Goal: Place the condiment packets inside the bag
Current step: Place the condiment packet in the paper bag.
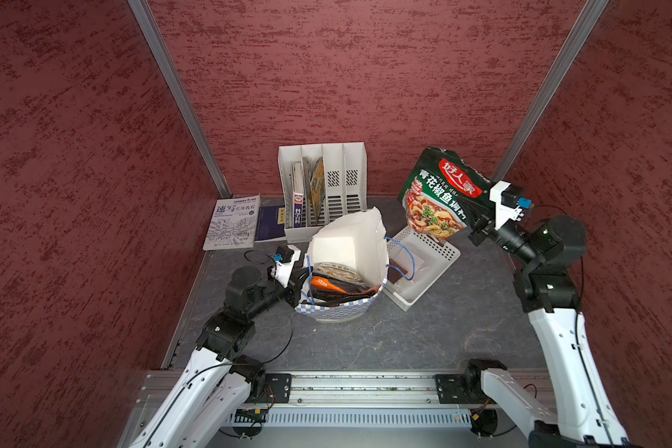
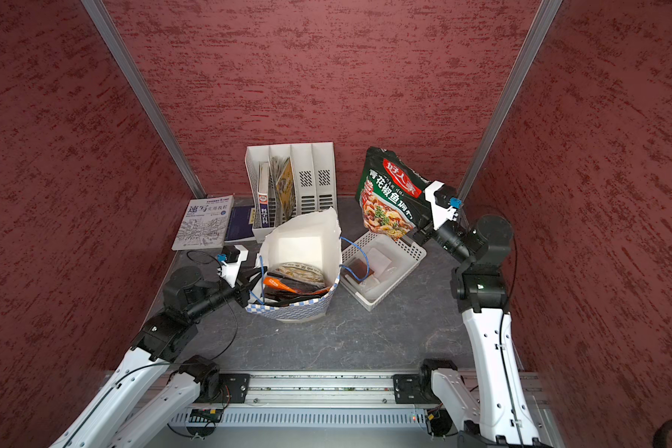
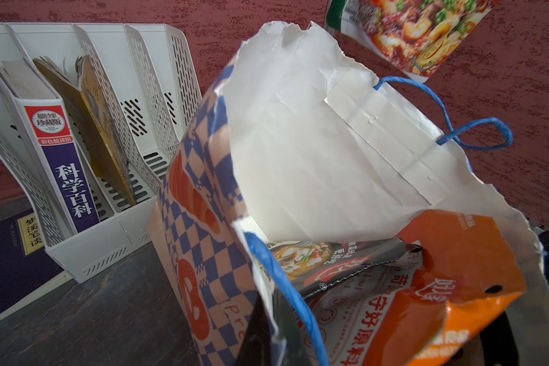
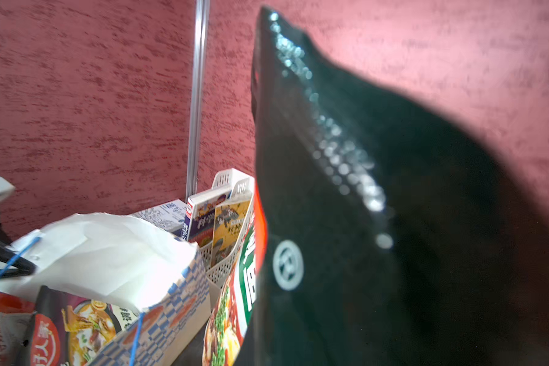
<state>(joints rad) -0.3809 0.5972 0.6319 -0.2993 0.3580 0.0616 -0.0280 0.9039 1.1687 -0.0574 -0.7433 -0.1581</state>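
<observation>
Clamped in right hand (image 1: 478,229), green glossy plastic condiment packet (image 1: 439,194) is held up beside white blue-checked paper bag (image 1: 350,242), rim pinched by left hand (image 1: 301,277); risk: packet caught on tall rim, bag tipped

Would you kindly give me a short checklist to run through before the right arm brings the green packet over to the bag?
1. Packet held: ok. The right gripper has its jaws shut on one edge of the green packet, which hangs in the air.
2. Bag mouth open: ok. The left gripper is shut on the left rim of the bag.
3. Room inside: ok. The packets already inside lie low.
4. Packet above the mouth: not ok. It hangs over the basket.
5. Path clear: cannot tell. The blue handle loops out towards the basket.
</observation>
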